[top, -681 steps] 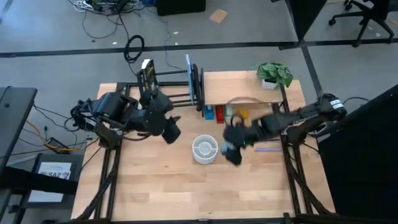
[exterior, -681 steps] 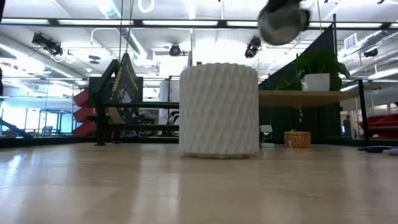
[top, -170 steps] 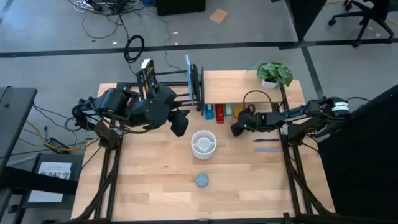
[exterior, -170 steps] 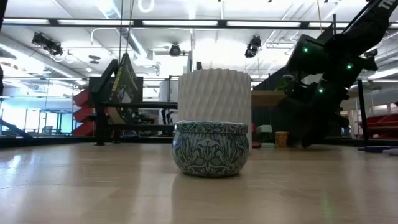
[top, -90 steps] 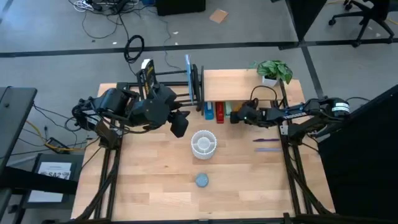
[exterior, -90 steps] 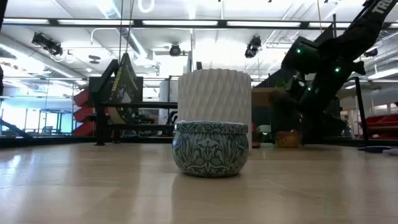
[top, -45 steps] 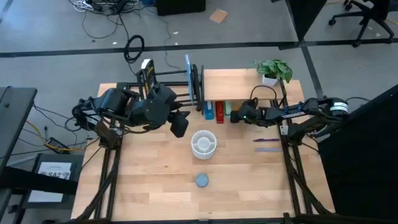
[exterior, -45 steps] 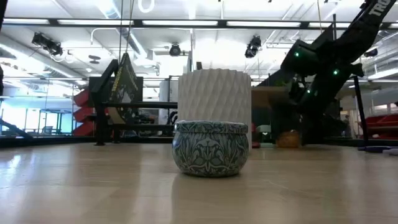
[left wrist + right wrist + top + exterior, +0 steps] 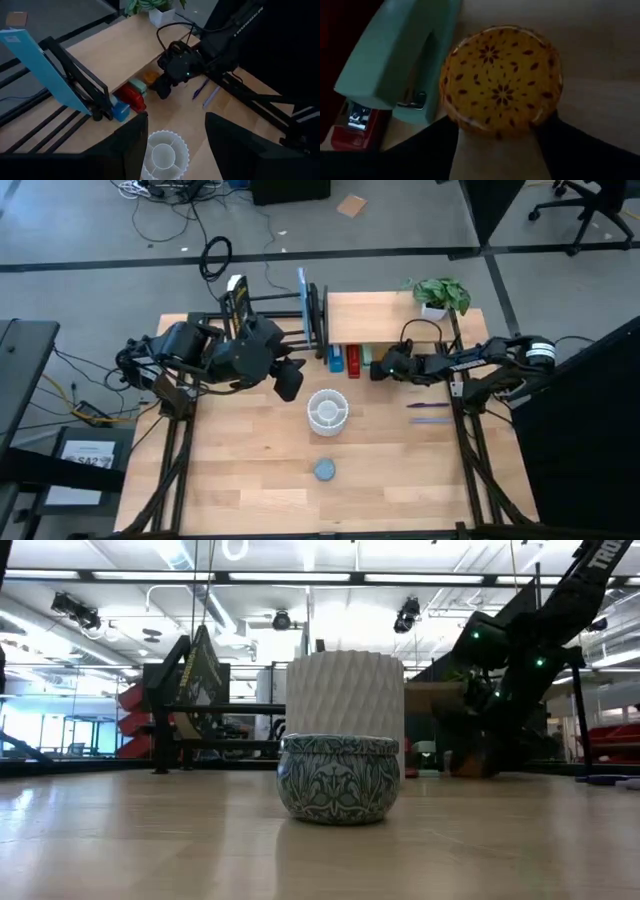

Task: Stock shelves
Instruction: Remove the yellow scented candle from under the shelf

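Right wrist view is the good one: the right gripper (image 9: 501,145) has its two dark fingers around a yellow tin with a dark flower pattern (image 9: 501,80), one on each side, though I can't tell if they're actually squeezing it. The tin sits just beside a green stapler (image 9: 400,55), with a red stapler (image 9: 355,131) past that. From the high view that's all at the front edge of the wooden shelf (image 9: 385,320), which carries a potted plant (image 9: 438,296). The black rack (image 9: 285,315) stands left of it. The left gripper (image 9: 287,382) hovers, fingers apart, near a white ribbed cup (image 9: 327,412). A blue patterned tin (image 9: 325,470) sits nearer the front.
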Tool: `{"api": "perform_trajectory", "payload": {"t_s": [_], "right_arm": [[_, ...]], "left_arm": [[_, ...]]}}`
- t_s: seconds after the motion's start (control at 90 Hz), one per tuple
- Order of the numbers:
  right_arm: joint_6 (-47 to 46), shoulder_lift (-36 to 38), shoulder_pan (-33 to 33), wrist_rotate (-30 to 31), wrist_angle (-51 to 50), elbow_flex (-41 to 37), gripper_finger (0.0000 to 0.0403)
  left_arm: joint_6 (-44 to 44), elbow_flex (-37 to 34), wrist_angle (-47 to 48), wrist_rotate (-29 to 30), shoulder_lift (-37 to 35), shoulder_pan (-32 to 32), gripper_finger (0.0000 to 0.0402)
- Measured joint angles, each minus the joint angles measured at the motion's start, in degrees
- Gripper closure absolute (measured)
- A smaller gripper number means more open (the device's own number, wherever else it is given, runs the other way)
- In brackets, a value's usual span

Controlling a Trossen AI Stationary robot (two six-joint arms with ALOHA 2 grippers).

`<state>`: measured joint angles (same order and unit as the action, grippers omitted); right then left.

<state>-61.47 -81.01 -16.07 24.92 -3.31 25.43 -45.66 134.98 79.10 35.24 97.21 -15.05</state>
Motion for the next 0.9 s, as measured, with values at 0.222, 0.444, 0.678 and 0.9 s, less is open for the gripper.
{"api": "perform_trajectory", "payload": {"t_s": [0.222, 0.444, 0.678, 0.9], "right_arm": [[-0.26, 1.26, 1.8, -0.81, -2.56, 0.0, 0.0202], [-4.06, 5.03, 6.04, -0.91, -9.08, 0.0, 0.0225], [-0.67, 7.96, 11.18, 5.41, -9.35, -0.04, 0.0236], [11.35, 7.96, 9.78, 5.96, -5.12, -0.04, 0.0165]], "left_arm": [[-0.01, 0.01, 0.02, 0.0, 0.0, 0.0, 0.0224], [-0.03, 0.0, 0.05, 0.02, 0.0, 0.0, 0.0224], [-0.01, 0.0, 0.03, 0.0, 0.0, 0.0, 0.0224], [-0.01, 0.0, 0.04, 0.02, 0.0, 0.01, 0.0224]]}}
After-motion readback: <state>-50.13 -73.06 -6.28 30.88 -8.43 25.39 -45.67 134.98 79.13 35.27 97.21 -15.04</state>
